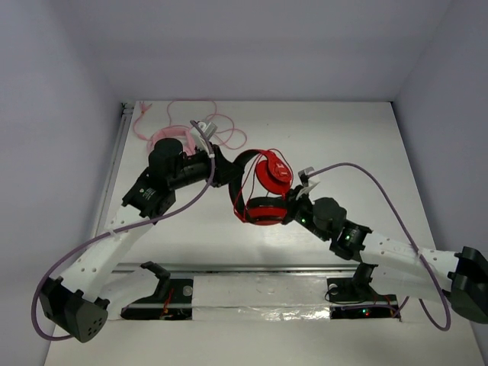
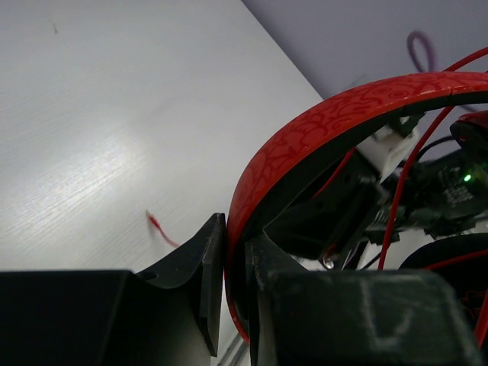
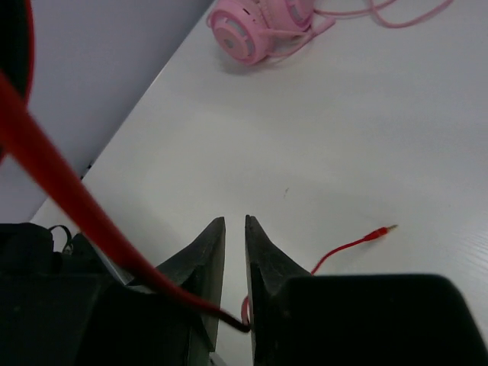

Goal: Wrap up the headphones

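Two arms work on one item at this stage. At the far left rear of the counter [image 1: 358, 137] lie the pink headphones [image 1: 162, 139] with their pink lead. They are not part of the procedure and sit well apart from both grippers.

Next to the right, the left gripper [image 2: 235, 232] has its jaws clamped on the headband [image 2: 320, 126] of the headphones [image 1: 267, 183], one finger on each face of the band. We judge this grip to act as a fixture. It steadies the set above the middle of the counter, so that the band and cups are open for the cable to pass round them. In the overhead view the upper ear cup [image 1: 274, 171] stands on edge and the lower ear cup [image 1: 263, 211] sits beneath it, with thin red loops hanging about both. The lower ear cup hangs clear of the counter.

Further right, the right gripper [image 3: 234, 223] sits just beside the lower ear cup. Its jaws are drawn almost together, leaving only a narrow slit at the tips. The cable [image 3: 69, 183] runs down into that slit near the finger roots. We read this as the cable running loosely between the jaws, though the contact point itself is in shadow. Beyond the jaws the free tail hangs above the counter and ends in the plug [image 3: 383, 230].

We judge that the slightly open jaws serve to guide: the right arm carries the cable while the left holds the frame fixed. The slack remaining toward the plug suggests the wrap is not yet finished.
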Motion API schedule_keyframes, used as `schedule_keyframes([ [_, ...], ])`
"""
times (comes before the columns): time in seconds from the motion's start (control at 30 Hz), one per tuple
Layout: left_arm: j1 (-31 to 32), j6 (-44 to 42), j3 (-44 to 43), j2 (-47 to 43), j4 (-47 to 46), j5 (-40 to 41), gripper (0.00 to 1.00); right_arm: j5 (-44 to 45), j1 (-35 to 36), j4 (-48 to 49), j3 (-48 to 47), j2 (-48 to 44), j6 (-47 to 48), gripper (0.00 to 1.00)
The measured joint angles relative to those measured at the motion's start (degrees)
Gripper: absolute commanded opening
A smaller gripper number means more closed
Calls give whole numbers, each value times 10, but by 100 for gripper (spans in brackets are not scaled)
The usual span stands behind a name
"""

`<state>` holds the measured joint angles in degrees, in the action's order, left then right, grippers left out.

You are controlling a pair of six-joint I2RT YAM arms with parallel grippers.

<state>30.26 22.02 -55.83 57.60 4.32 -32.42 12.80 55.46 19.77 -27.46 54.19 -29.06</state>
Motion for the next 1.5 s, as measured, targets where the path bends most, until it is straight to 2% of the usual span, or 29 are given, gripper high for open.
schedule_keyframes([
  [0.3, 0, 27, -32, -6, -15, 43, 0, -35, 0, 99, 50, 68, -34, 24],
  [0.53, 0, 45, -32, -6, -16, 53, 0, -43, 0, 159, 50, 99, -37, 17],
  [0.77, 0, 55, -42, -5, -15, 55, 0, -35, 0, 184, 50, 146, -39, 30],
  [1.1, 0, 62, -57, -5, -16, 56, 0, -2, 0, 212, 50, 189, -38, 30],
  [1.27, 0, 61, -77, -5, -4, 66, 0, 16, 0, 203, 51, 168, -38, 32],
  [1.37, 0, 62, -85, -5, -4, 68, 0, 24, 0, 204, 58, 134, -37, 24],
  [1.4, 0, 62, -85, -5, -4, 68, 0, 26, 0, 205, 59, 128, -36, 13],
  [1.5, 0, 64, -85, -4, -2, 71, 0, 24, 0, 215, 59, 135, -35, 0],
])
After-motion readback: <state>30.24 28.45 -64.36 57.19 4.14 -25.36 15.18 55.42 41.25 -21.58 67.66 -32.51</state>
